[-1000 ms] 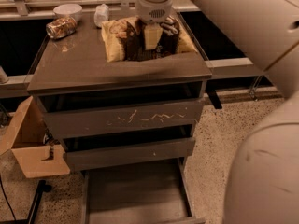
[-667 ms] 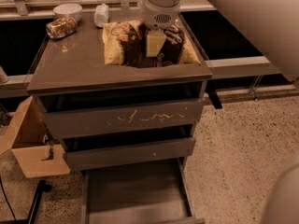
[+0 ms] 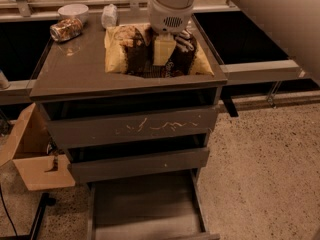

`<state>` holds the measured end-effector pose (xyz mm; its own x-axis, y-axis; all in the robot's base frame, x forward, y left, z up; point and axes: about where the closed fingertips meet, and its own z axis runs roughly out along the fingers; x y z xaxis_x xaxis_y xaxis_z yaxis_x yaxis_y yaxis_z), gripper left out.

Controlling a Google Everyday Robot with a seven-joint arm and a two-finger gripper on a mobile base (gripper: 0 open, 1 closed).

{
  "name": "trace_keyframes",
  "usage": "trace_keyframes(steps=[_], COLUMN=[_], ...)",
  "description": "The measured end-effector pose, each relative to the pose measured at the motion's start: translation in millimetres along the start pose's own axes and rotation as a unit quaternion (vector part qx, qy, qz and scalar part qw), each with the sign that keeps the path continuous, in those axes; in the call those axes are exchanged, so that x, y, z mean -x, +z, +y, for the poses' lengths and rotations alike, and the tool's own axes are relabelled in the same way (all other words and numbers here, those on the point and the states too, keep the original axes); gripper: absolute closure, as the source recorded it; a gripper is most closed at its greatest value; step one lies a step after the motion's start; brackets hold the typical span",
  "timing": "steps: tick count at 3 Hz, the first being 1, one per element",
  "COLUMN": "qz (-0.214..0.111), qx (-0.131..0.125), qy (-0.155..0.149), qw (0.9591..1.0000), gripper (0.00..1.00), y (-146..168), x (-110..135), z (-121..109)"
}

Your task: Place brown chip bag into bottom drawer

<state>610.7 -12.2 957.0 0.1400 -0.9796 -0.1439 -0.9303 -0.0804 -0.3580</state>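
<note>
The brown chip bag [image 3: 135, 54] hangs from my gripper over the drawer cabinet [image 3: 75, 76], with its tan ends pointing left and right. My gripper [image 3: 175, 46] holds the middle of the bag from above. It is shut on the bag, with a pale finger [image 3: 164, 49] pressed on the dark middle. The bag is held above the cabinet top. The bottom drawer [image 3: 145, 204] is pulled out near the floor, and its flat floor is bare.
A shiny speckled packet [image 3: 66, 29], a white bowl [image 3: 72, 11] and a small white bottle [image 3: 109, 16] stand at the back left of the cabinet top. The scratched drawer front [image 3: 155, 126] sits below. An open cardboard box [image 3: 35, 156] stands on the floor at left.
The gripper has moved sideways, still holding the bag's middle. The arm's bulk has swung out of the lower right of the view. The bag has moved with the gripper.
</note>
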Motion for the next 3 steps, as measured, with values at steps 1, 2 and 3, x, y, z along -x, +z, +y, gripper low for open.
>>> trace_keyframes(steps=[1,2,3], qz=[-0.005,-0.015,-0.031], qx=[0.011,0.038,0.073], qy=[0.001,0.006,0.02], qw=[0.9999,0.9992,0.9966], gripper=[1.0,1.0,1.0], y=[2.7,5.7,10.5], x=[2.4,4.0,4.9], z=[2.0,20.4,53.9])
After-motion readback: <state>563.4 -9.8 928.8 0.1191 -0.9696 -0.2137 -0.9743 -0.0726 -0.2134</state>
